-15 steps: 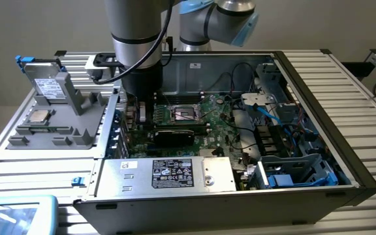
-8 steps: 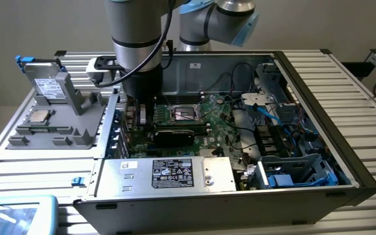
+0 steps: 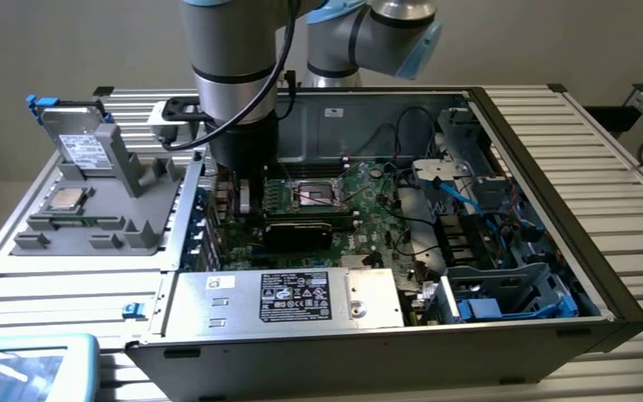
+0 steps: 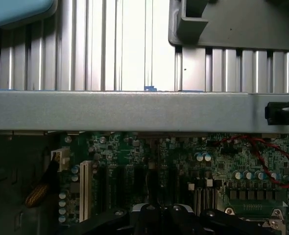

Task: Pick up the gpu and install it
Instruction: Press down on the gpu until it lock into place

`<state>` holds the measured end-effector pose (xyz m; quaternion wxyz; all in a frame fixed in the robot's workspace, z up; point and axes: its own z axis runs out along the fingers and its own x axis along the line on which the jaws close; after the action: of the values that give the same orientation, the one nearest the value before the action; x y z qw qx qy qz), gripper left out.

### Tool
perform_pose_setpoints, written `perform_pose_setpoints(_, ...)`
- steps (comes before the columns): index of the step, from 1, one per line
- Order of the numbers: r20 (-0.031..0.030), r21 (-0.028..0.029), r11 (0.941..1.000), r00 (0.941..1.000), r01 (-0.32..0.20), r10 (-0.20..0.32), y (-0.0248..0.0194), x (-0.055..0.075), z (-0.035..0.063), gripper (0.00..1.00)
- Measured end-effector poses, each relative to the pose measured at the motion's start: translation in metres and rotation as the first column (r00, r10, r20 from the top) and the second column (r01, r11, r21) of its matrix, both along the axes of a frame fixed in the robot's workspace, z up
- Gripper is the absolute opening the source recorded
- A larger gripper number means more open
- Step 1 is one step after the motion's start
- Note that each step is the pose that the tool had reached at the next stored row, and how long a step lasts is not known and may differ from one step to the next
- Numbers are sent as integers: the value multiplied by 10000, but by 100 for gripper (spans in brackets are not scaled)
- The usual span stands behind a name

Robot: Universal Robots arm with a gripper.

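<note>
- Gripper (image 3: 248, 191), black and blocky, looks pinched on the thin green circuit-board gpu (image 3: 251, 203), held upright over the slots by the green motherboard's (image 3: 378, 226) edge on the exterior view's left.
- Probably light, stiff and fragile; best held by its bare top edge.
- Around it: an open grey sheet-metal case (image 3: 545, 167) on a ribbed aluminium table (image 3: 623, 151).
</note>
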<state>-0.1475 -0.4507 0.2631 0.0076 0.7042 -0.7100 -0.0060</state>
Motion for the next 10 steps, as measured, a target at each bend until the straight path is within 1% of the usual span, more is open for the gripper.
perform_pose_setpoints(2,15,21,10000,10000,2,-2,4,1,61,12)
perform_pose_setpoints(3,4,5,10000,10000,2,-2,2,0,107,12)
perform_pose_setpoints(4,1,-1,10000,10000,0,0,0,0,128,12)
perform_pose_setpoints(6,2,1,10000,10000,-3,3,2,23,129,12)
perform_pose_setpoints(10,1,-2,10000,10000,0,0,2,205,131,12)
